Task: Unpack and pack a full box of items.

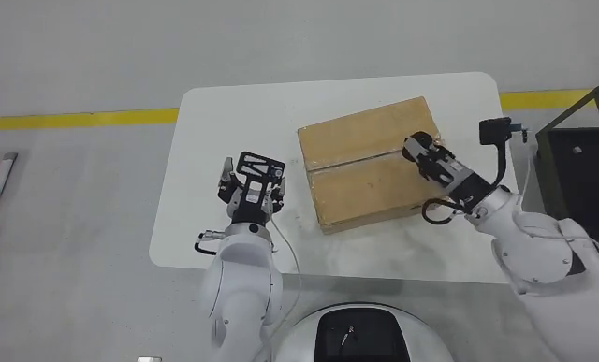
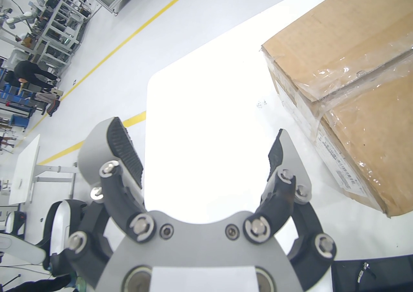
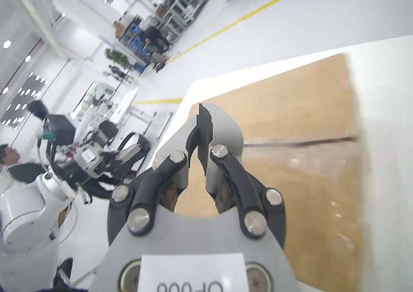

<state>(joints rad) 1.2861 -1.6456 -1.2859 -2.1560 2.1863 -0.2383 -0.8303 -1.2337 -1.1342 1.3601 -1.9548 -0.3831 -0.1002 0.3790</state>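
Observation:
A closed brown cardboard box [image 1: 372, 162] lies on the white table [image 1: 215, 147], its flaps sealed with clear tape along the middle seam [image 2: 364, 75]. My left gripper [image 1: 251, 182] hovers over bare table to the left of the box [image 2: 355, 80], open with nothing between its fingers [image 2: 124, 148]. My right gripper [image 1: 417, 147] sits over the box's right end, above the top face [image 3: 290, 132], with its black pads pressed together [image 3: 201, 135] and nothing held.
A dark frame or cart [image 1: 571, 166] stands off the table's right edge. A yellow floor line [image 1: 84, 119] runs behind the table. Bare tabletop stretches to the left of and in front of the box.

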